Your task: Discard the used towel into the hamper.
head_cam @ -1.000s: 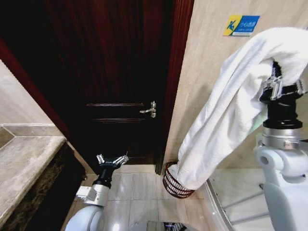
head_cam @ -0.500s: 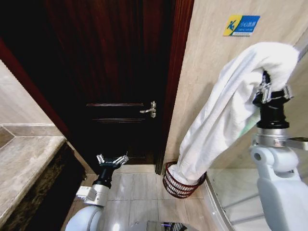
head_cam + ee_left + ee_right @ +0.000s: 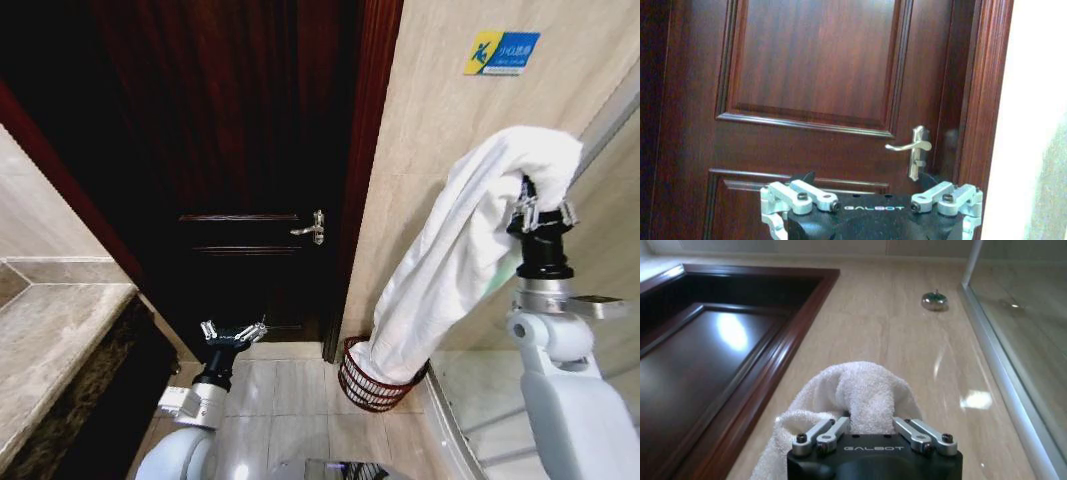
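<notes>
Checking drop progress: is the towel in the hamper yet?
Partly. The towel hangs from the shut right gripper, its lower end inside the hamper.

Bright even indoor light on the pale wall tiles point(image 3: 430, 150), dark wooden door point(image 3: 230, 130) beside them sunk in deep shadow, soft glare patches on the floor point(image 3: 290, 390) below the door, wide-angle bending toward the edges
</notes>
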### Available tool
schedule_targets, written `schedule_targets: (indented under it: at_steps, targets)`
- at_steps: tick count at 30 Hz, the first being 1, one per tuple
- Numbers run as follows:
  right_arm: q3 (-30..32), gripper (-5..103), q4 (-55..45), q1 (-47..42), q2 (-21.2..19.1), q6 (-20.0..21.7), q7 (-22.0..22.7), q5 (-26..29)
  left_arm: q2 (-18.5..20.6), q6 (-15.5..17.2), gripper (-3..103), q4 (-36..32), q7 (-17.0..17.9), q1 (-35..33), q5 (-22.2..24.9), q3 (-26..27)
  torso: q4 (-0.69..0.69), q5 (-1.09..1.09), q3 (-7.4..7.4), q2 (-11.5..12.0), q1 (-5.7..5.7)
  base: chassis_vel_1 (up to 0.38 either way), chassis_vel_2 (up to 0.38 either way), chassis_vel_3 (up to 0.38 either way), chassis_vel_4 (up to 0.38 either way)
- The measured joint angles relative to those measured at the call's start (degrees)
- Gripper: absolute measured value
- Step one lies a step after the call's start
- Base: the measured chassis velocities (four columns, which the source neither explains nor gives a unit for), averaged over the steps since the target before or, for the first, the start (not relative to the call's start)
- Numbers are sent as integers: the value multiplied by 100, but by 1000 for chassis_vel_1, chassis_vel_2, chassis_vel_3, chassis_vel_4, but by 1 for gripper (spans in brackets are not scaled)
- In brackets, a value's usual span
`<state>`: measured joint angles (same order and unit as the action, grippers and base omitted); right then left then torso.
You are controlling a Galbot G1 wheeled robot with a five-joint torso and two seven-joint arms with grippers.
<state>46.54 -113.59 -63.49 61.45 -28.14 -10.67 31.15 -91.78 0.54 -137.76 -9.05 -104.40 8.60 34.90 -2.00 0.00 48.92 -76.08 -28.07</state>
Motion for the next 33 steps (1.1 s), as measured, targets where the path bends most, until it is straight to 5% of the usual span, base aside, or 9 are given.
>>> schedule_targets:
  at_steps: [33]
  targets:
    - [-47, 16, 731, -868, 596, -662, -437, -224, 0, 0, 100, 0, 0, 0, 0, 0, 0, 0, 0, 0, 0, 0, 0, 0, 0]
